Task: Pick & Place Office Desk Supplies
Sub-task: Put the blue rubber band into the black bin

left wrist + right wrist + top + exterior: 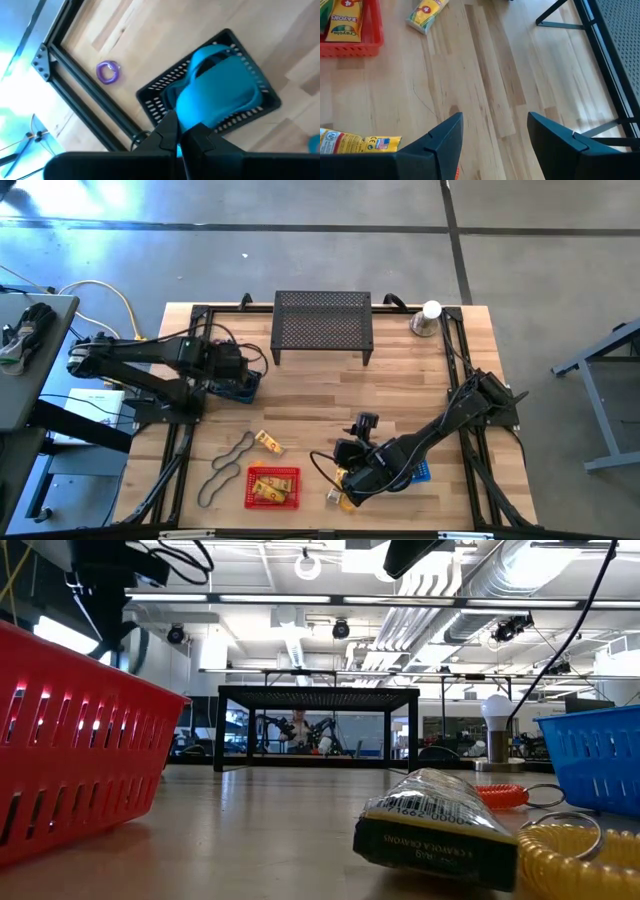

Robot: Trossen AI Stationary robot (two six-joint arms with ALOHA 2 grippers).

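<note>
At the left side of the wooden table (320, 395) the left gripper (243, 368) hangs over a small black basket (240, 388); its fingers (170, 132) are pressed together on a bright blue band. In the left wrist view the band hangs over that basket, folded into a soft loop, and a little purple coiled ring (108, 71) lies on the wood beside the black frame rail.

Nearer the front, a dark grey band (222, 470) lies stretched out in a long wavy loop on the bare wood. Just to its right sits a small yellow crayon box (268, 442), lying flat and tilted. Below that is a red basket (272, 487) with two more yellow crayon boxes (270, 483) inside; the right wrist view shows the word Crayons on them.

At the back middle stands the black mesh stand (322, 322), and in the back right corner a silver cone with a white ball (428, 318).

Front right, the right gripper (352, 467) is well above the table with its fingers (445, 135) half open and holding nothing, only bare wood between them. Another yellow crayon box (340, 497) lies just by it. In the low view a yellow coiled ring (580, 855) and an orange coiled ring (500, 795) rest near that box, beside a blue basket (420, 472)
</note>
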